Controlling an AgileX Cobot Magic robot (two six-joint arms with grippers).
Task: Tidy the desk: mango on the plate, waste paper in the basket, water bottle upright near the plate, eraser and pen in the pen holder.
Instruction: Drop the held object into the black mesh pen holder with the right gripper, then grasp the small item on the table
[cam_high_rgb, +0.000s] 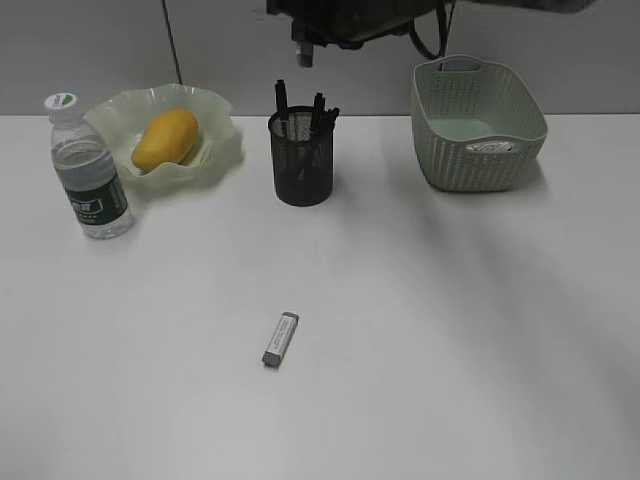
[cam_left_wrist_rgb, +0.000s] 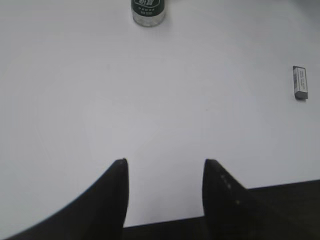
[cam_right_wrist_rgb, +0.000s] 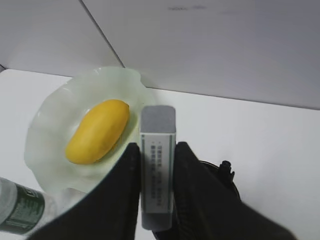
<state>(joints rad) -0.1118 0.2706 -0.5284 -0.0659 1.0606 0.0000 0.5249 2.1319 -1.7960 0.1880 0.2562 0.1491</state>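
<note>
Eraser (cam_right_wrist_rgb: 158, 165) pinched in your R gripper (cam_right_wrist_rgb: 156, 150) jaws above pen holder (cam_high_rgb: 301, 156); L gripper (cam_left_wrist_rgb: 165, 167) jaws spread over bench (cam_left_wrist_rgb: 150, 100), 2nd eraser (cam_high_rgb: 281, 339) lying loose.

On the white desk (cam_high_rgb: 450, 330) we see the mango (cam_high_rgb: 165, 139) lying in the ruffled green plate (cam_high_rgb: 222, 150), the water bottle (cam_high_rgb: 88, 178) upright beside it, pens in the pen holder (cam_high_rgb: 301, 158), waste paper (cam_high_rgb: 492, 147) in the basket (cam_high_rgb: 478, 125), one eraser (cam_high_rgb: 281, 339) lying flat, and another eraser (cam_right_wrist_rgb: 157, 165) upright between our right gripper's (cam_right_wrist_rgb: 156, 160) fingers.

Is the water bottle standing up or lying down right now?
Upright. The water bottle stands on its base on the desk, white cap on top, just left of the plate.
</note>
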